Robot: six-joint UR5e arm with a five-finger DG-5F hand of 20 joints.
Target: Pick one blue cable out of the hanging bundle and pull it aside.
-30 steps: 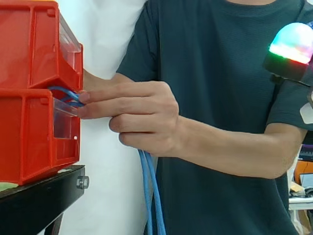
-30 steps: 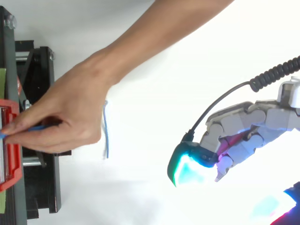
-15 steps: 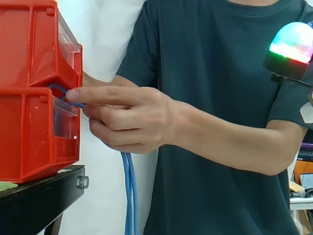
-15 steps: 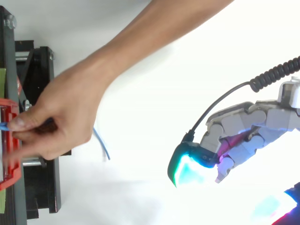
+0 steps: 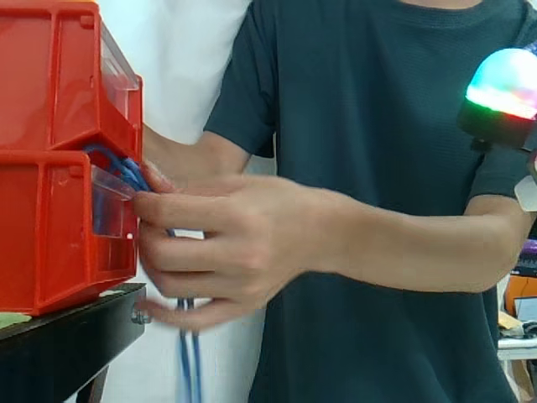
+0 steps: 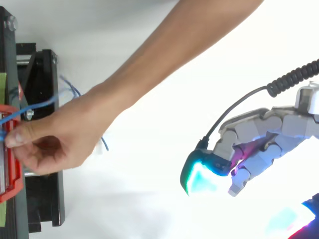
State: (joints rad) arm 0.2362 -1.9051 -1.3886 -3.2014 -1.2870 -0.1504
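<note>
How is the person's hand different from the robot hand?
The person's hand is at the red bins, holding the blue cables; the robot hand hangs apart, touching no cable. The person's hand is bare skin; the robot hand is grey and glows cyan. Both point toward the bins.

Entry, as I see it from my station: white curtain (image 5: 189, 59) behind the work, plain, evenly lit; black stand (image 5: 59, 348) at lower left, a pale green strip (image 5: 7, 320) on its top; two red bins (image 5: 42, 227) stacked on that stand; at the side view's far right edge, a cluttered shelf (image 5: 518, 323), contents too small to tell; from above, white ground (image 6: 149, 209), glaringly bright toward the right.
</note>
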